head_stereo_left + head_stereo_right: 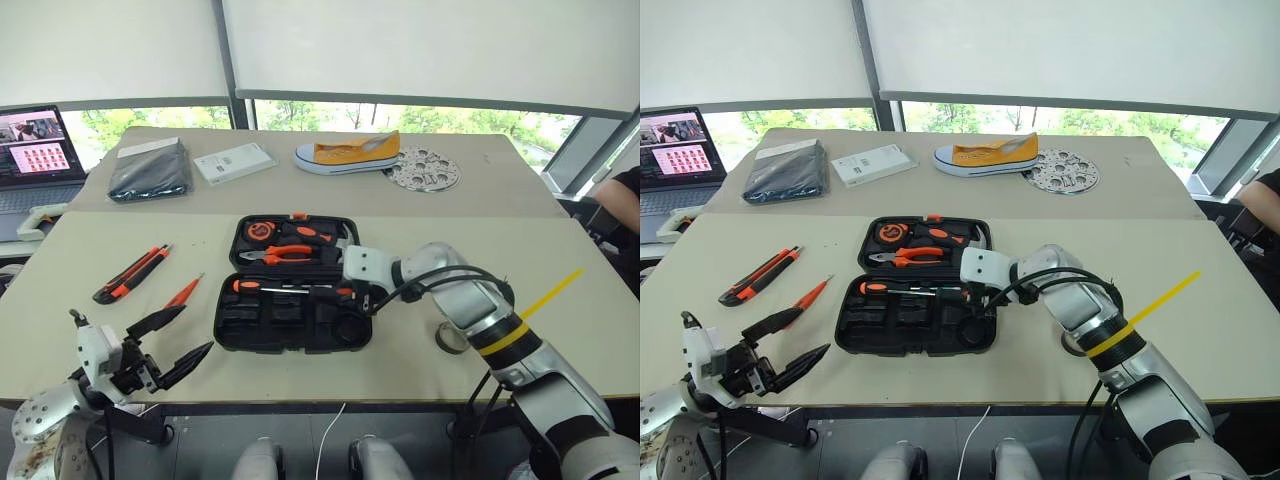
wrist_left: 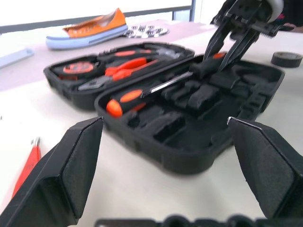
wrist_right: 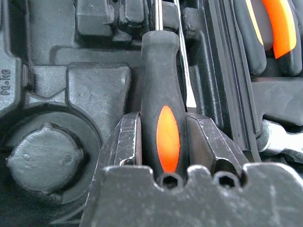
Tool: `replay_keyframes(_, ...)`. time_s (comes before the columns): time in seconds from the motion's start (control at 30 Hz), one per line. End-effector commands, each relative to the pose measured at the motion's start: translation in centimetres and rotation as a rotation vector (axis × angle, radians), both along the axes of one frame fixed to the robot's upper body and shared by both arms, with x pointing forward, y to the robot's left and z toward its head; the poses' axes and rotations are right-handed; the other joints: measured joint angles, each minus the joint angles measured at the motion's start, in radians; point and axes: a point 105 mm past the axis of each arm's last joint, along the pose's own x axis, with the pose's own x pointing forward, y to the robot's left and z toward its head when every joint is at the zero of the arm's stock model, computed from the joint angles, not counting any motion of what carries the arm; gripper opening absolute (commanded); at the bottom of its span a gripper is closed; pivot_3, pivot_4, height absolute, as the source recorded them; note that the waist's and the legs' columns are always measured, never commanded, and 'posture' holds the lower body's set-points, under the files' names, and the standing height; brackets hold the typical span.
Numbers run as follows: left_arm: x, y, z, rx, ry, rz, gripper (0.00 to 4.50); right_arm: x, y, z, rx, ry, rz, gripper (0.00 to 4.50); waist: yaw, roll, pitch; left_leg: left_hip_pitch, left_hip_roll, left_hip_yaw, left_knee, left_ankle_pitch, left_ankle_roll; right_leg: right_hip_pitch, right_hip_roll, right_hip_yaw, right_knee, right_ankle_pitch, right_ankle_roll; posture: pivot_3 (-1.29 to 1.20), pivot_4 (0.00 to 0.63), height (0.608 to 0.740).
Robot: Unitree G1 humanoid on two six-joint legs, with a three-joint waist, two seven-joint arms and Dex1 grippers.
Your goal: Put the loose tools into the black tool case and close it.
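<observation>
Two halves of the black tool case (image 1: 290, 345) are lying open flat near the middle of the front surface (image 1: 560, 300), the lid half farther from the robot and the slotted half nearer. Inside the far half, a tape measure (image 1: 259, 231), the orange-handled pliers (image 1: 290, 254) and a hammer (image 1: 975, 238) are sitting in their slots. In the near half, one orange-and-black screwdriver (image 1: 262, 287) is lying in a slot along the hinge side. The right tool (image 1: 362, 303) is reaching down into the near half and is clenched on the black-and-orange handle of a second screwdriver (image 3: 163, 123), its two fingers (image 3: 130, 142) pressing on either side of the handle, whose shaft is pointing along the tray. Left of the case, the orange-and-black utility knife (image 1: 131, 274) and the slim orange tester screwdriver (image 1: 183, 292) are lying loose on the surface, apart from each other. The small black tape roll (image 2: 286, 58) is resting on the surface just right of the case, beside the right arm. The left tool (image 1: 172, 343) is hanging at the near left edge of the surface, released, its fingers spread wide and grasping nothing.

On the far surface, a folded black pouch (image 1: 150, 170), a white box (image 1: 234, 162), a yellow shoe (image 1: 348, 155) and a round perforated disc (image 1: 424, 168) are lying; a laptop (image 1: 35, 160) is standing at far left.
</observation>
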Motion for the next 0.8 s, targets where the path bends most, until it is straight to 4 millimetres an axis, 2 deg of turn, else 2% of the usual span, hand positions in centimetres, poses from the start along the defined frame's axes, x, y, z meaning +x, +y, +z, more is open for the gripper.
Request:
replay_keyframes(0.03, -0.3, -1.6, 1.5, 0.002, -0.011, -0.112, 4.50, 0.0, -0.1, 0.4, -0.045, -0.038, 0.021, 1.03, 0.000, 0.000, 0.000, 0.000, 0.000, 0.000, 0.000, 0.000, 0.000, 0.000, 0.000, 0.000, 0.000, 0.000, 0.000, 0.00, 0.150, 0.740)
replay_keyframes(0.23, -0.2, -3.0, 2.1, 0.036, 0.004, -0.213, 4.50, 0.1, -0.2, 0.9, -0.067, -0.073, 0.049, 1.03, 0.000, 0.000, 0.000, 0.000, 0.000, 0.000, 0.000, 0.000, 0.000, 0.000, 0.000, 0.000, 0.000, 0.000, 0.000, 0.00, 0.150, 0.740)
replay_keyframes(0.3, 0.0, -3.4, 2.3, 0.042, 0.004, -0.233, 4.50, 0.2, -0.2, 1.0, -0.072, -0.080, 0.060, 2.04, 0.000, 0.000, 0.000, 0.000, 0.000, 0.000, 0.000, 0.000, 0.000, 0.000, 0.001, 0.000, 0.000, 0.000, 0.000, 0.00, 0.150, 0.740)
replay_keyframes(0.47, 0.9, -3.6, 2.9, 0.045, 0.003, -0.230, 4.50, -0.1, 0.4, 2.0, -0.031, -0.089, 0.108, 3.57, 0.001, 0.000, 0.000, 0.000, 0.000, 0.000, 0.000, 0.000, 0.000, 0.000, 0.001, 0.000, 0.000, 0.000, 0.000, 0.00, 0.150, 0.740)
replay_keyframes(0.53, 1.0, -3.4, 3.0, 0.039, 0.012, -0.215, 4.50, 0.0, 0.9, 3.6, 0.059, -0.100, 0.116, 4.29, 0.000, 0.000, 0.000, 0.000, 0.000, 0.000, 0.000, 0.000, 0.000, 0.000, 0.001, 0.000, 0.000, 0.000, 0.000, 0.00, 0.150, 0.740)
replay_keyframes(0.57, 1.1, -3.3, 3.0, 0.040, 0.028, -0.204, 4.50, -0.2, 1.1, 4.6, 0.116, -0.091, 0.129, 4.47, -0.001, 0.000, 0.000, 0.000, 0.000, 0.000, 0.000, 0.000, 0.000, 0.000, 0.001, 0.000, -0.001, 0.000, 0.000, 0.00, 0.150, 0.740)
replay_keyframes(0.63, 1.2, -2.9, 2.8, 0.054, 0.057, -0.186, 4.50, -0.7, 1.3, 6.2, 0.222, -0.049, 0.162, 4.47, -0.004, 0.000, 0.000, 0.000, 0.000, 0.000, -0.001, 0.000, 0.000, 0.000, 0.002, 0.000, 0.000, 0.000, 0.000, 0.00, 0.150, 0.740)
replay_keyframes(0.67, 1.2, -2.7, 2.7, 0.061, 0.072, -0.176, 4.50, -0.7, 1.3, 6.9, 0.284, -0.026, 0.149, 4.29, -0.004, 0.000, 0.000, 0.000, 0.000, 0.000, -0.001, 0.000, 0.000, 0.000, 0.002, 0.000, 0.000, 0.000, 0.000, 0.00, 0.150, 0.740)
replay_keyframes(0.73, 1.3, -2.4, 2.6, 0.072, 0.087, -0.168, 4.50, -0.6, 1.2, 7.1, 0.339, 0.012, 0.137, 3.70, -0.003, 0.000, 0.001, 0.000, 0.001, 0.000, -0.001, 0.000, 0.000, 0.000, 0.003, 0.000, 0.000, 0.000, 0.000, 0.00, 0.150, 0.740)
replay_keyframes(0.8, 1.6, -2.2, 2.5, 0.094, 0.117, -0.153, 4.50, -0.5, 1.2, 6.0, 0.354, 0.039, 0.129, 2.98, -0.002, 0.000, 0.000, 0.000, 0.001, 0.000, -0.001, 0.000, 0.000, 0.000, 0.003, 0.000, 0.000, 0.000, -0.001, 0.00, 0.150, 0.740)
